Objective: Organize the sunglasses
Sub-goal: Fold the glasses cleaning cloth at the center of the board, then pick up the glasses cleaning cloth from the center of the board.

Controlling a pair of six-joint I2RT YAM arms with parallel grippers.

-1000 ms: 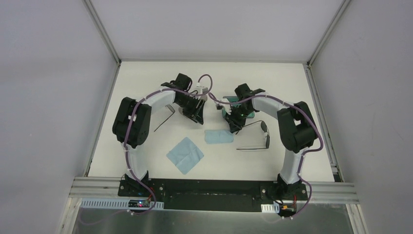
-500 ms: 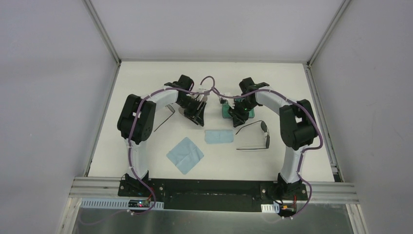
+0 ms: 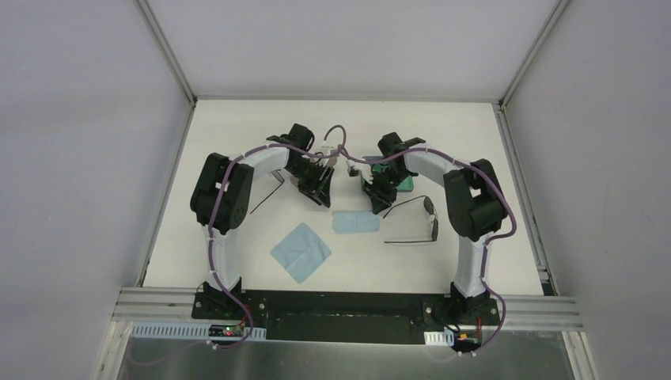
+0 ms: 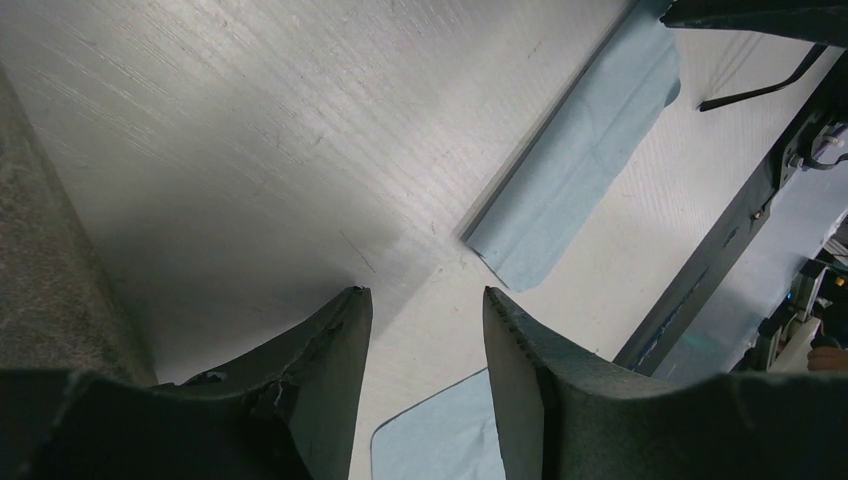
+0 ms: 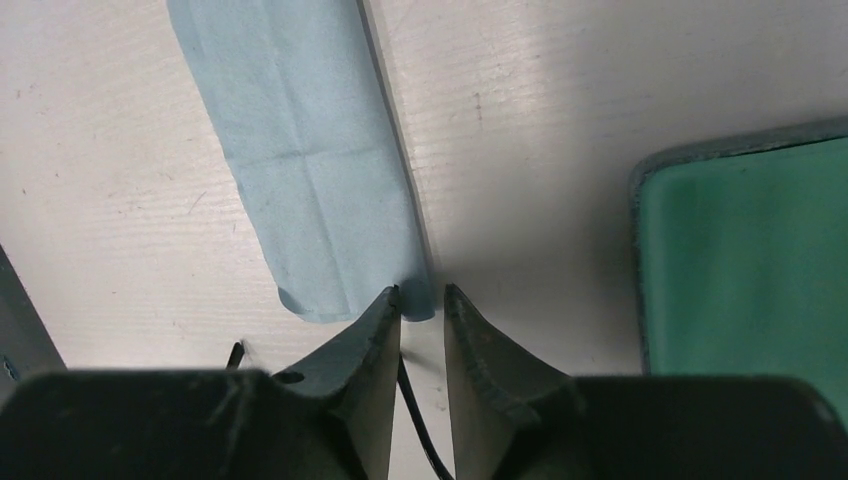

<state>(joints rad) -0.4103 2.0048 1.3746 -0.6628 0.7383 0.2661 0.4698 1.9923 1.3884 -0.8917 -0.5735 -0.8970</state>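
Observation:
One pair of sunglasses (image 3: 426, 220) lies open on the table right of centre, its thin black arm (image 5: 415, 410) ending just beside my right gripper's fingers. My right gripper (image 3: 379, 204) (image 5: 422, 290) hovers low over the corner of a folded blue cloth, beside a green case (image 3: 402, 183) (image 5: 745, 260). Its jaws stand a narrow gap apart and do not visibly clamp the arm. A second pair of sunglasses (image 3: 271, 188) lies at the left, partly hidden by my left arm. My left gripper (image 3: 319, 192) (image 4: 425, 292) is open over bare table with nothing between its fingers.
A folded light blue cloth (image 3: 354, 222) (image 5: 300, 160) (image 4: 580, 160) lies just in front of both grippers. A second blue cloth (image 3: 301, 251) (image 4: 440, 440) lies nearer the bases. The white table (image 3: 237, 237) is walled on three sides.
My right gripper went toward the green case, then came back to the folded blue cloth's corner, with its jaws narrowing. The left arm shifted only slightly.

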